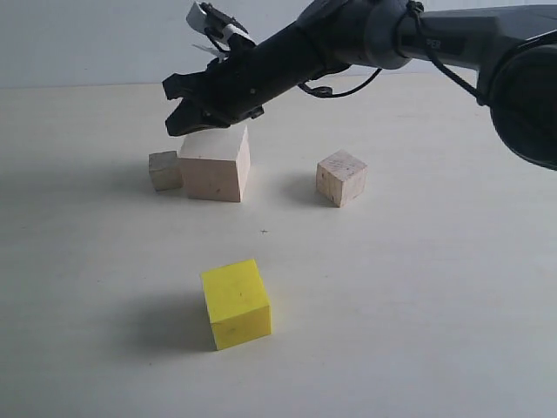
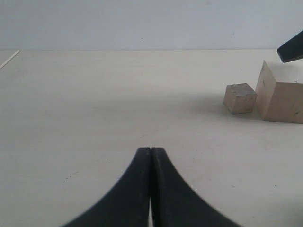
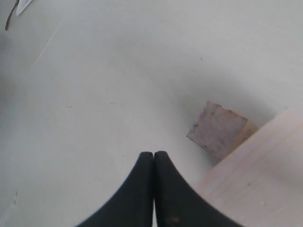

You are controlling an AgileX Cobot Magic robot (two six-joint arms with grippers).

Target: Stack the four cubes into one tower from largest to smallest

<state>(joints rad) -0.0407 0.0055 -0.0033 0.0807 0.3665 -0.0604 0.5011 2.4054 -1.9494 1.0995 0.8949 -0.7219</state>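
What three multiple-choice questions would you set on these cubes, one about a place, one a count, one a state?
1. Where is the tiny cube?
A. Alone at the table's near edge
B. Right beside the large pale cube
C. On top of a stack

2. How many cubes are yellow?
A. Three
B. Two
C. One

3. The right gripper is:
A. Shut, holding nothing
B. Wide open
C. Shut on a cube

Answers: 1 B, it sits against the large cube's side; 2 C, a single yellow cube lies nearest the exterior camera; 3 A, its jaws meet with nothing between them.
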